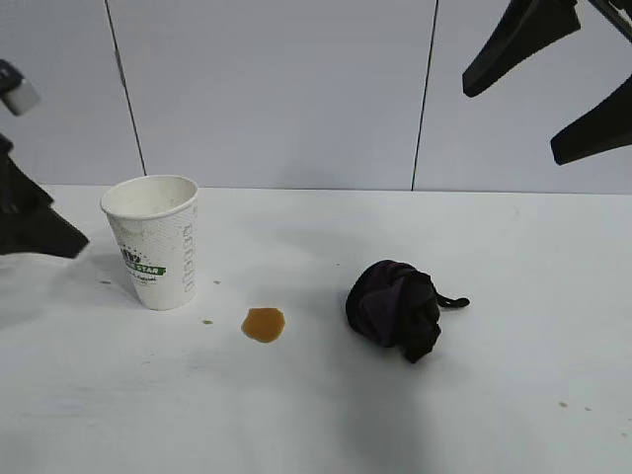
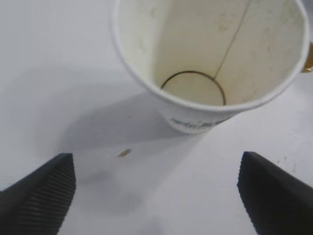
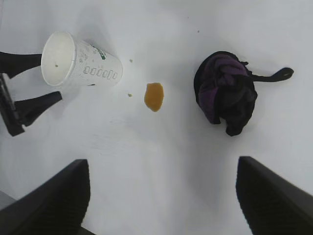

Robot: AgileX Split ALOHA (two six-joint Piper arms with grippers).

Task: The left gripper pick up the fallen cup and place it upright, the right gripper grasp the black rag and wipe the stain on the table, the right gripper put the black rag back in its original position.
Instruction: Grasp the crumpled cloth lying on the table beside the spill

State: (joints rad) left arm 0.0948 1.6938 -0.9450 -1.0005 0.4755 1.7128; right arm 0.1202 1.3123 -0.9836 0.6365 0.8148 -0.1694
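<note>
Cup [image 1: 153, 241] upright on the surface [image 1: 316, 415], rim up, logo band facing out. Left pincer [image 2: 156, 191] spread wide, empty, just beside the cup on the side away from the stain [image 1: 264, 324], not touching. Right pincer [image 3: 161, 196] spread, holding nothing, high above the surface; below it lies the black rag [image 1: 396, 306], with the stain between rag and cup, both apart from it. Tiny brown specks [image 1: 207, 321] near the cup's base.

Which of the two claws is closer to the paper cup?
The left gripper. Its open fingers sit just beside the upright cup, not touching. The right gripper hangs open high above the black rag, farther off.
</note>
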